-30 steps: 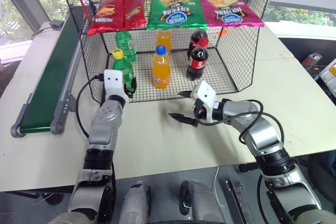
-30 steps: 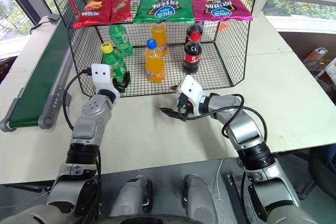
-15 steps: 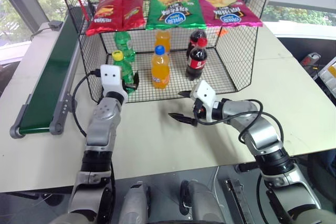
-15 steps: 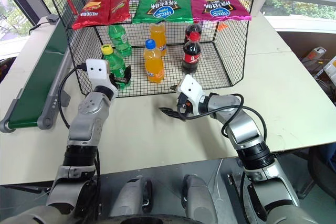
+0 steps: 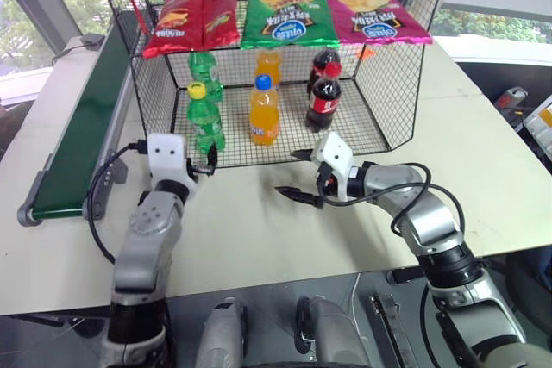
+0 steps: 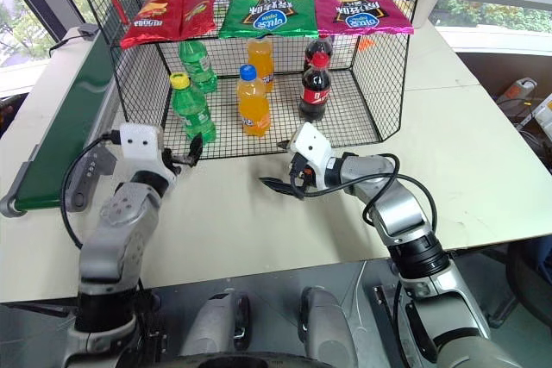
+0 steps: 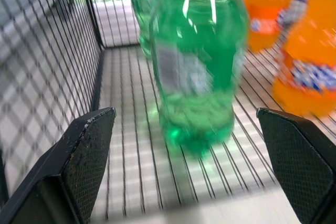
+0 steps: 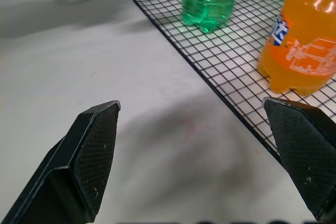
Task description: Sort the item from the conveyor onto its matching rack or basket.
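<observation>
**Pale surface, wire cage by the window**

Green bottle [image 5: 204, 116] stands upright on the cage [image 5: 392, 101] floor, front left, beside the orange bottle [image 5: 264, 110]. Left gripper [image 5: 210, 159] sits just outside, jaws released and empty; right gripper [image 5: 297, 173] likewise spread wide. Conveyor [image 5: 82, 122] runs alongside. Left wrist view shows floor wires up close.

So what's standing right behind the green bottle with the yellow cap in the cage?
Behind the green bottle with the yellow cap stands a second green bottle, deeper in the cage. The front bottle hides its lower part, and its cap isn't clear.
</observation>
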Tool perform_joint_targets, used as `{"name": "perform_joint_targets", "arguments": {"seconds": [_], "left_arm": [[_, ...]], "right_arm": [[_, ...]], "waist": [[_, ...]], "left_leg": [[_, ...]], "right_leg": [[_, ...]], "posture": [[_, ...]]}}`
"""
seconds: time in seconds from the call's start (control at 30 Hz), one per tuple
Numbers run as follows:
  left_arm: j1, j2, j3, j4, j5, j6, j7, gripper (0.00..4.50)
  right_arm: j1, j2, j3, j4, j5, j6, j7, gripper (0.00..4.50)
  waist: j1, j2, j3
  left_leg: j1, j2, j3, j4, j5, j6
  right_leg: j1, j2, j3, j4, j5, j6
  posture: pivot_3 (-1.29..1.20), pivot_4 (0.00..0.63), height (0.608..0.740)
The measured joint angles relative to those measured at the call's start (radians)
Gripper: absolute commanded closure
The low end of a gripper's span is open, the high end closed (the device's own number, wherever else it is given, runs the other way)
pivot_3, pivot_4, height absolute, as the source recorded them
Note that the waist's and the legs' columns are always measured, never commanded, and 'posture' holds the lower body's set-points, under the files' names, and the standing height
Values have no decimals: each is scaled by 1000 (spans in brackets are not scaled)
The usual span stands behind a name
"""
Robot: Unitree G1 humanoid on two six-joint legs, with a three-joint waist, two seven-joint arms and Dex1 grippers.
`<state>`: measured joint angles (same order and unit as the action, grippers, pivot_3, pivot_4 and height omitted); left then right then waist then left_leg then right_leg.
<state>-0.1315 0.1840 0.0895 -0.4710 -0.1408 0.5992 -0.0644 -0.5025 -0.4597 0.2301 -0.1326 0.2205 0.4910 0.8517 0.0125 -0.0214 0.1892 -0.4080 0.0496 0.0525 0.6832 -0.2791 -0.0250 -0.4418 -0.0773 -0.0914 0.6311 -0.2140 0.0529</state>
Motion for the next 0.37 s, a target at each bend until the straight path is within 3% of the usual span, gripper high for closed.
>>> {"name": "perform_joint_targets", "arguments": {"seconds": [0.17,0.37], "left_arm": [[167,30,-21,-137,-22,56,-44,33],[240,46,-13,-215,-48,86,-67,33]], "right_arm": [[0,2,-1,-11,15,0,18,0],[0,3,-1,-11,19,-3,23,0]], "waist": [[-1,0,0],[0,0,0]], "left_leg": [[0,0,0,0,0,0],[0,0,0,0,0,0]], "right_leg": [[0,0,0,0,0,0],[0,0,0,0,-2,-3]], "posture": [[0,150,740],[0,150,740]]}}
